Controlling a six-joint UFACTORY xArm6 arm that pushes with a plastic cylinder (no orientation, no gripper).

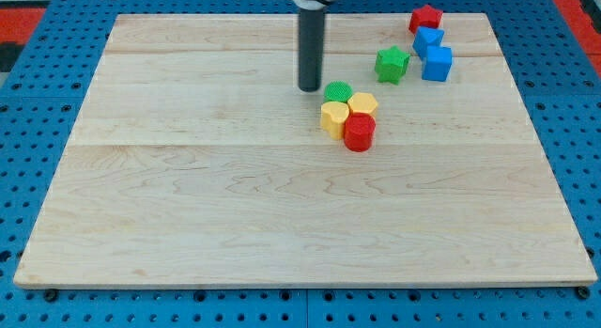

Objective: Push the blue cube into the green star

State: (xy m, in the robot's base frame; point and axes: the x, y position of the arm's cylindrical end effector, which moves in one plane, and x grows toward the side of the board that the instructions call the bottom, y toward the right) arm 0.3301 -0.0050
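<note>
The table (235, 225) is being shown as pale wood, with visible grain and seams between planks, in a smooth matt finish. Around it, a blue perforated surface (28, 149) is being seen. The blue cube (437, 63) and green star (392, 64) are being rendered as smooth, plastic-looking, faintly glossy solids.

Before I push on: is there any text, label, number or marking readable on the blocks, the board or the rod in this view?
None: no word, number, brand or sign can be read anywhere in this view.
The wooden board shows only grain.
The blue cube, green star and the other blocks have plain coloured faces.
The rod is plain dark; my tip rests to the view's left of the green star.
</note>
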